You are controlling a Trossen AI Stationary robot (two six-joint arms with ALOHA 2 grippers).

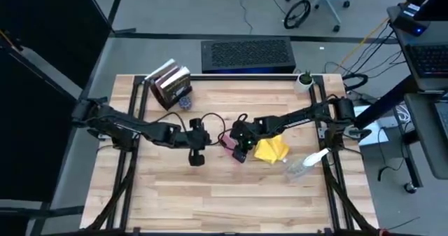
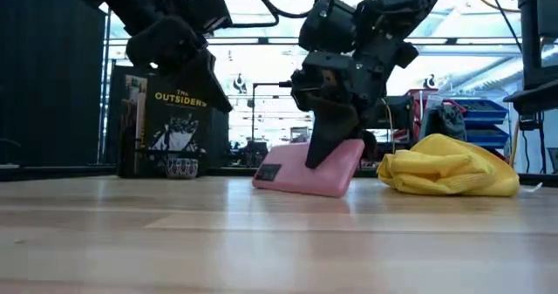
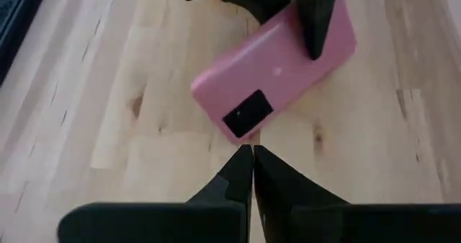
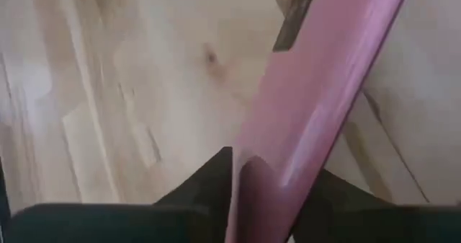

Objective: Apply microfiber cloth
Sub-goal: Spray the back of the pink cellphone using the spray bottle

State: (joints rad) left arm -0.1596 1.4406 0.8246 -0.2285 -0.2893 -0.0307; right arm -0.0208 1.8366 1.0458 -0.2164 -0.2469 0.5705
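Cloth first: from above, the microfiber cloth (image 1: 271, 150) lies crumpled and bright yellow, just right of my right gripper (image 1: 240, 150). At table level it sits in soft folds beside the tilted pink phone (image 2: 309, 169) I clamp. My left gripper (image 3: 252, 164), fingers pressed together and empty, hovers near the phone.

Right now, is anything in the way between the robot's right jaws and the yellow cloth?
Yes, in a way: the right gripper is shut on the pink phone, tilting it up off the table. The microfiber cloth lies right beside it, with nothing else between, but the jaws are busy.
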